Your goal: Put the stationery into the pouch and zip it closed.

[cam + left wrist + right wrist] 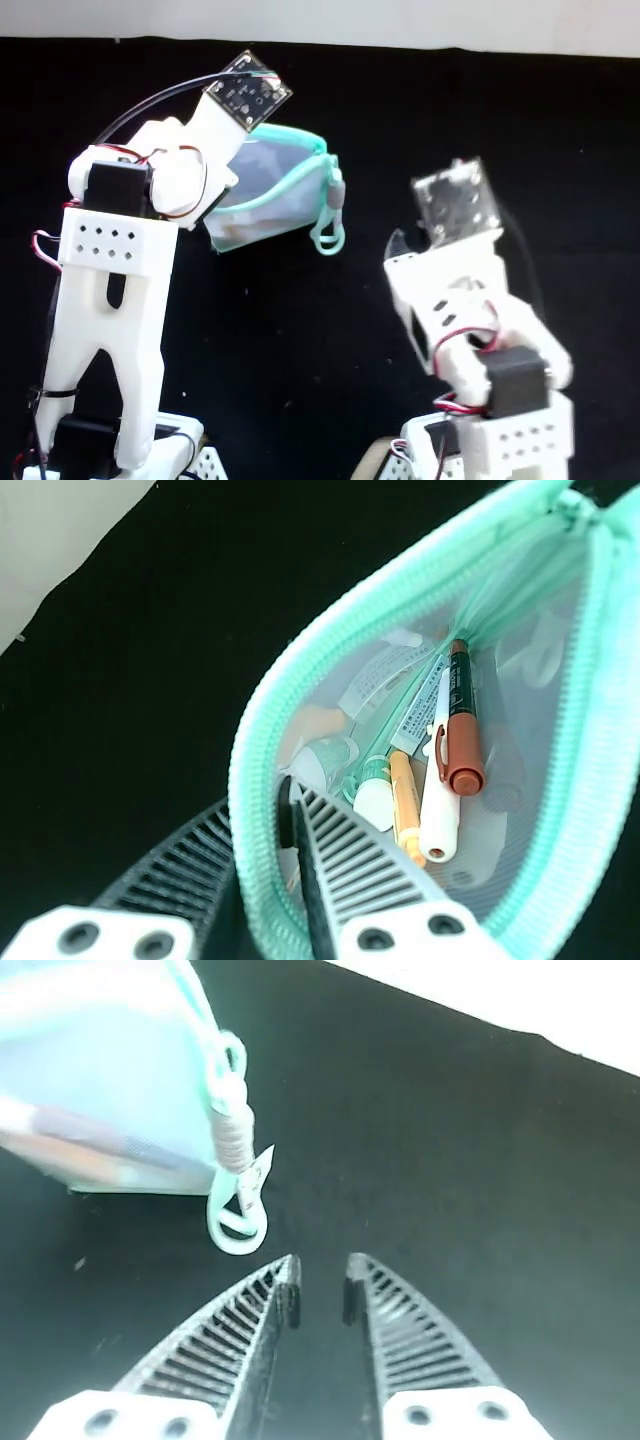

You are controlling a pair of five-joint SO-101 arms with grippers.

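pouch point(270, 195) is being held up over the black table point(300, 350), upper middle of the high view, by the left gripper point(255, 805). at the lower edge of the left wrist view, one finger point(350, 875) is sitting inside the mouth and the other outside, clamping the mint zipper rim point(245, 770) between them. i'm reading that as keeping the mouth up so nothing is spilling, plus giving something to pull against. deeper in, pens are lying side by side: orange pen point(403, 810), white pen point(440, 790), brown-capped pen point(462, 720). loading is looking done, but the zip is gaping wide open. right gripper point(322, 1280), lower centre of its wrist view, is sitting with fingers slightly apart, gripping nothing. just past its tips, up and left, the pull loop point(238, 1225) is dangling from the pouch's end. i'm judging it's lining up on that loop for the zip pull. the loop is hanging loose, so it could slip.
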